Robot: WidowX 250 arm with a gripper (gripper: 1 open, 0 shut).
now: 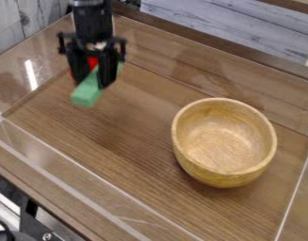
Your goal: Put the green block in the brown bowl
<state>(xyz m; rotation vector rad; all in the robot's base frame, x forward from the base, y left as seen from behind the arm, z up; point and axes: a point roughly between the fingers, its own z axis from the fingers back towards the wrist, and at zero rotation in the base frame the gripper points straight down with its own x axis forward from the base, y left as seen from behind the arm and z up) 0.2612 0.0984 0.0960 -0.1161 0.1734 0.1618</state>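
Observation:
The green block (pixel 89 92) hangs in the air at the upper left, its middle pinched between the dark fingers of my gripper (pixel 92 77), which is shut on it and points almost straight down. The block's lower end is clear of the wooden table. The brown bowl (pixel 224 142) stands at the right, round, thick-walled and empty, well apart from the gripper and lower in the view.
A low clear plastic wall (pixel 143 188) runs around the wooden table (pixel 131 141) along the front and left. Grey planks (pixel 244 19) form the backdrop behind the table.

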